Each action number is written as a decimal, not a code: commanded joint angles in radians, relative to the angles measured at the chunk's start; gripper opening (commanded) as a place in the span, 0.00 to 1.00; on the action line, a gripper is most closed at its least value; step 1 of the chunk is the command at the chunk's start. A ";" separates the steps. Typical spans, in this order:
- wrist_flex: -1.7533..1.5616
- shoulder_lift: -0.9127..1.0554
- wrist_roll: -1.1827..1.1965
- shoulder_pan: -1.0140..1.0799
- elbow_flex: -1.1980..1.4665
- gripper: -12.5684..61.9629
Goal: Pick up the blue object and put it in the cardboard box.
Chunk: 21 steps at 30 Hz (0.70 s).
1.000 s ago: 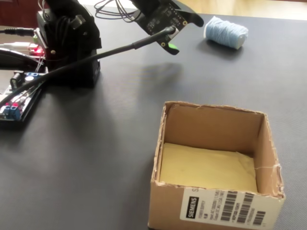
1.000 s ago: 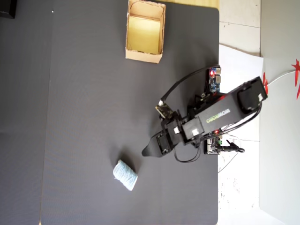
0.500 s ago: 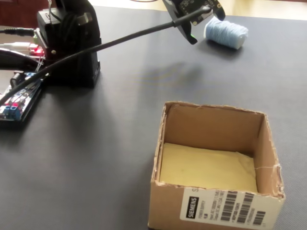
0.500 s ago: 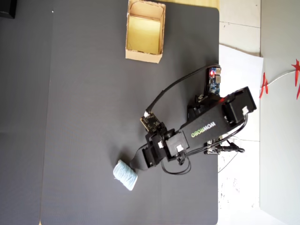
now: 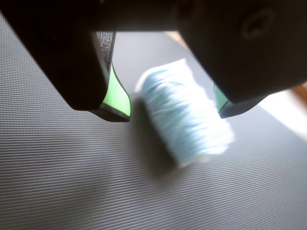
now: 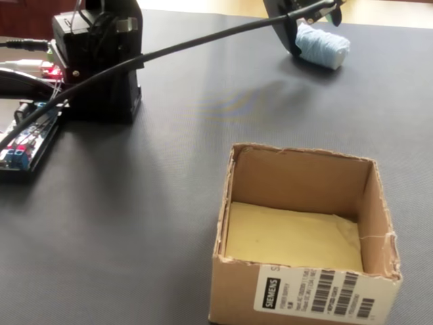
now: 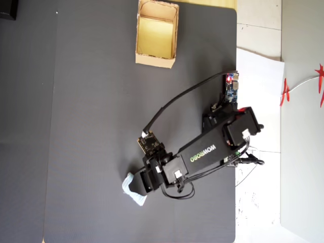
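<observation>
The blue object (image 5: 184, 117) is a pale blue roll of thread lying on its side on the dark ribbed mat. My gripper (image 5: 171, 108) is open and straddles it, with a green-padded finger (image 5: 115, 93) on its left and the other finger (image 5: 224, 103) on its right. Neither pad visibly presses on it. In the fixed view the roll (image 6: 323, 46) lies at the far right, under the gripper (image 6: 301, 17). From overhead the gripper (image 7: 136, 186) covers most of the roll (image 7: 129, 188). The cardboard box (image 7: 154, 59) stands open at the top of the mat, with nothing in it (image 6: 298, 177).
The arm's base (image 6: 101, 61) stands at the far left in the fixed view, with a circuit board (image 6: 24, 145) beside it. A black cable (image 6: 203, 40) runs from base to wrist. In the overhead view a controller board (image 7: 233, 88) and white paper (image 7: 258, 76) lie at the mat's right edge.
</observation>
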 commanded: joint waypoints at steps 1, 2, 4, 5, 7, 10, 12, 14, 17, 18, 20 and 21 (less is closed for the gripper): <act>0.002 0.002 0.028 -0.017 -0.110 0.62; 0.008 -0.005 0.028 -0.018 -0.117 0.62; 0.017 -0.049 0.026 -0.032 -0.130 0.62; 0.018 -0.063 0.025 -0.035 -0.137 0.62; 0.021 -0.083 0.023 -0.043 -0.150 0.62; 0.021 -0.121 0.023 -0.054 -0.164 0.62; 0.018 -0.153 0.023 -0.066 -0.167 0.62; 0.014 -0.169 0.023 -0.072 -0.167 0.62; 0.014 -0.199 0.023 -0.083 -0.173 0.62; 0.014 -0.213 0.023 -0.087 -0.178 0.62; 0.009 -0.233 0.023 -0.097 -0.183 0.62; 0.008 -0.244 0.025 -0.101 -0.189 0.62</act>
